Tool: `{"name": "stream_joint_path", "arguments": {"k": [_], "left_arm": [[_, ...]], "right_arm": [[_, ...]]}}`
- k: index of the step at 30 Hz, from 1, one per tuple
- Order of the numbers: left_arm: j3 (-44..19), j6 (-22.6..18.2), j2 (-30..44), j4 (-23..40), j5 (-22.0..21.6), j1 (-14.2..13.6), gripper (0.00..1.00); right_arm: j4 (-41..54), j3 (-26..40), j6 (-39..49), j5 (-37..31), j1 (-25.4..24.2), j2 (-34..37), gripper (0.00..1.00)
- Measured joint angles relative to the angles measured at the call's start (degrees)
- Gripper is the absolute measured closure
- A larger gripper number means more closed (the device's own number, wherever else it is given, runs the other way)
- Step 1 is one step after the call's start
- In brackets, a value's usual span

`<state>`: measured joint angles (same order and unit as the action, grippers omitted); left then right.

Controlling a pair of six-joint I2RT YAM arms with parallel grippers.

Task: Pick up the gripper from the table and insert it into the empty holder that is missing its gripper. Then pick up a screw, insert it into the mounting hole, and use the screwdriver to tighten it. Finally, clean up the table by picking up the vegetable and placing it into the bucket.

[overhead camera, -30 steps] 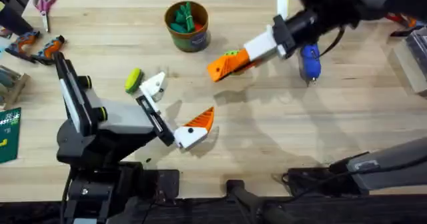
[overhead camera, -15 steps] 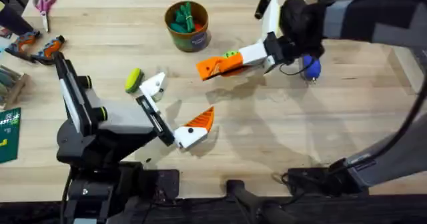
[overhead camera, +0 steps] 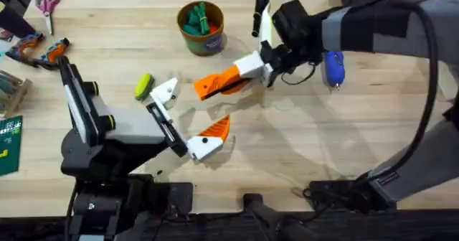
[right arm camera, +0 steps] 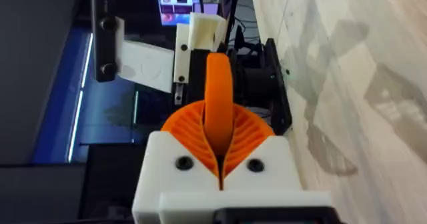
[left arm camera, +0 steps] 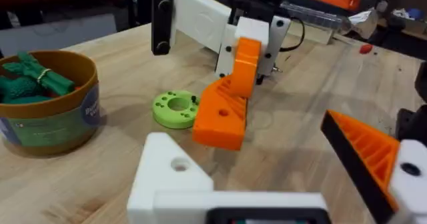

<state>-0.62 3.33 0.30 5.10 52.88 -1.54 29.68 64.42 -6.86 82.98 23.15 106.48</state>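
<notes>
Right pincer [overhead camera: 208, 87] pinching orange gripper [right arm camera: 217, 111], left pincer [overhead camera: 188, 118] spread, holder [overhead camera: 166, 92] bare.

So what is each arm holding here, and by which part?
The right gripper is shut on the gripper, an orange wedge clamped at its upper end between the ribbed pads. The left gripper holds nothing; its jaws stand open.

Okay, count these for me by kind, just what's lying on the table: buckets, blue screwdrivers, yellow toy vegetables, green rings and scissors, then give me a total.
bucket: 1
screwdriver: 1
toy vegetable: 1
green ring: 1
scissors: 1 pair
Total: 5
</notes>
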Motion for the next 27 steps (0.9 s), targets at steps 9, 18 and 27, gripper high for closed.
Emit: {"name": "stream_joint_path", "arguments": {"k": [9,18,27], "left_arm": [[0.0,0.0,0.0,0.0,0.0,0.0,0.015],[0.0,0.0,0.0,0.0,0.0,0.0,0.015],[0.0,0.0,0.0,0.0,0.0,0.0,0.015]], "right_arm": [[-7.7,0.0,-7.1,0.9,3.9,0.0,0.989],[-13.1,0.0,-11.0,0.9,5.4,0.0,0.989],[-14.7,0.0,-14.8,0.4,6.7,0.0,0.989]]}}
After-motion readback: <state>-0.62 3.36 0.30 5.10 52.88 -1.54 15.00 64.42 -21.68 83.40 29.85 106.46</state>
